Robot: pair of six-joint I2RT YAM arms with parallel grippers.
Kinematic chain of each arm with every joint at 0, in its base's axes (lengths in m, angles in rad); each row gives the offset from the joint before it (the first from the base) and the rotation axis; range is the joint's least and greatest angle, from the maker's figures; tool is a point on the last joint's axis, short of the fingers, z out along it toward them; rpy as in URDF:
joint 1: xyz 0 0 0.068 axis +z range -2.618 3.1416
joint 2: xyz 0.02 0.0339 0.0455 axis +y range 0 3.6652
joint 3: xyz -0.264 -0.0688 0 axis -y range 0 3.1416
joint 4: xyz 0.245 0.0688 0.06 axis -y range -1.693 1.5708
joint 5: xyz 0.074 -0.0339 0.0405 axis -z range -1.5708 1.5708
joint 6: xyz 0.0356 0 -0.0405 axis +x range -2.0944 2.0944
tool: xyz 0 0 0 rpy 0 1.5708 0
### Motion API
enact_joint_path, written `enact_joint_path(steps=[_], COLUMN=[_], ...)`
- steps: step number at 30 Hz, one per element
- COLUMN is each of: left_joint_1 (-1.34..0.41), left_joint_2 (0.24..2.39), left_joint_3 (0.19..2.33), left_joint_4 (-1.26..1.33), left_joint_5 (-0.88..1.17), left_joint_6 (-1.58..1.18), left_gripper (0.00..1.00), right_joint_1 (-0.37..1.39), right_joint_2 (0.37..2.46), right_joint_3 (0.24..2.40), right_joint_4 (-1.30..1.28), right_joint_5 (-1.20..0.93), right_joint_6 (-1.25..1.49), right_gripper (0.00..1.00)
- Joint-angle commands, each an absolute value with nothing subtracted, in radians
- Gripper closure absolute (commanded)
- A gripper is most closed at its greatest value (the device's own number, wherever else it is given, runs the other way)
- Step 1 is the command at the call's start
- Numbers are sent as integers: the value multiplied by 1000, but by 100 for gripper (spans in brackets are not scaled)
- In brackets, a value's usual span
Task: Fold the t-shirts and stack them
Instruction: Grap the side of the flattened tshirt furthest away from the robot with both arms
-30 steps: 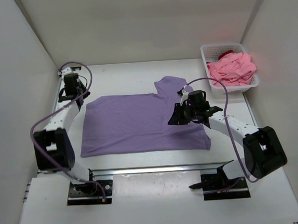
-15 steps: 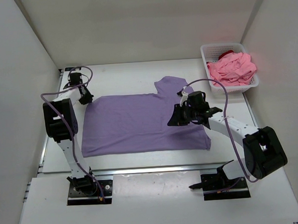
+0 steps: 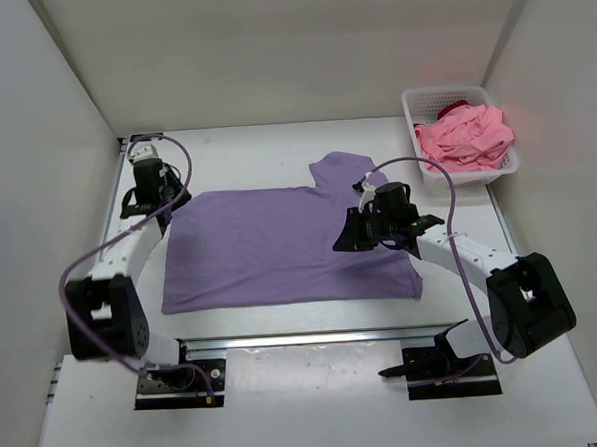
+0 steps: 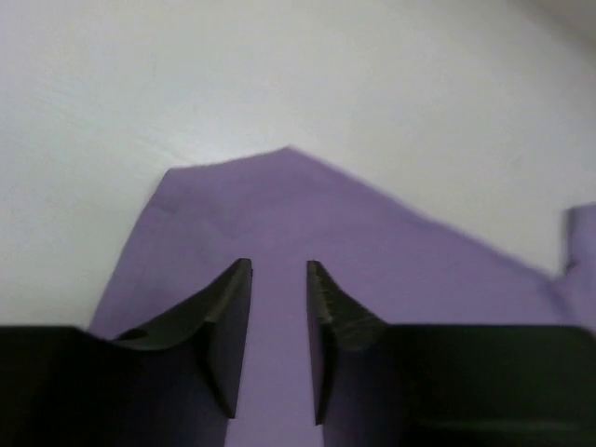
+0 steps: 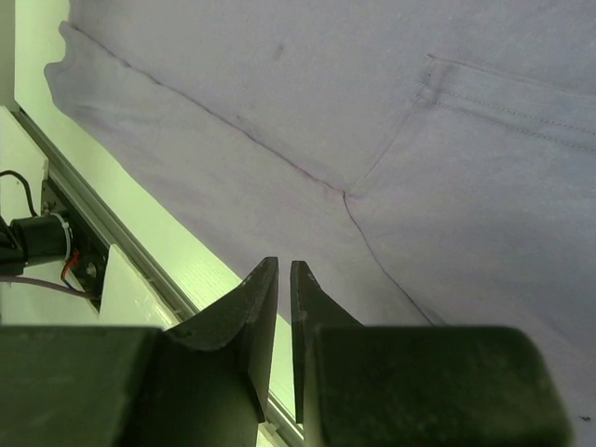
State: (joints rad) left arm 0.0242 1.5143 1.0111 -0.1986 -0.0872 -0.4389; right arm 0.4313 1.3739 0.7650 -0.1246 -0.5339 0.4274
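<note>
Left gripper [image 4: 279,307], jaws slightly apart and empty, hovers over the lavender t-shirt [image 4: 372,261] corner just ahead; right gripper [image 5: 284,307] nearly closed, empty.

White matte counter [image 3: 244,146] fills enclosure floor. Plain white panel walls on three sides: back wall [image 3: 270,55], left wall [image 3: 27,198], right wall [image 3: 565,149]. Silver metal rail [image 3: 314,336] runs along near counter edge; white board [image 3: 308,413] in front of it. White plastic lattice basket [image 3: 424,105] in far right corner, against right wall. Lighting even, diffuse; soft shadows only.
</note>
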Motion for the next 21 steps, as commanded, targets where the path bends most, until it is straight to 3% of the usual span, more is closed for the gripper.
enact_joint_path(steps=[1,3,6,12,15,19,21], left_joint_1=[34,60,81,84,109,115,117], left_joint_2=[1379,1419,1564,1934,1976,1933,1945], left_joint_3=[945,963,1038,1403,1387,1284,1296], left_joint_4=[-44,-58,-103,-374,-399,-315,-334], left_joint_5=[-155,-135,-86,-81,-32,-32,-35], left_joint_6=[-451,-453,-462,-400,-426,-434,-419], left_gripper=[56,52,55,58,54,40,40], right_joint_1=[431,431,434,430,417,419,414], right_joint_2=[1353,1359,1355,1333,1327,1325,1327], right_joint_3=[755,758,764,755,749,747,739], right_joint_4=[-81,-83,-84,-90,-87,-91,-86], right_joint_5=[-551,-549,-551,-549,-552,-555,-561], right_joint_6=[443,445,443,448,440,448,451], right_gripper=[90,90,90,90,89,90,90])
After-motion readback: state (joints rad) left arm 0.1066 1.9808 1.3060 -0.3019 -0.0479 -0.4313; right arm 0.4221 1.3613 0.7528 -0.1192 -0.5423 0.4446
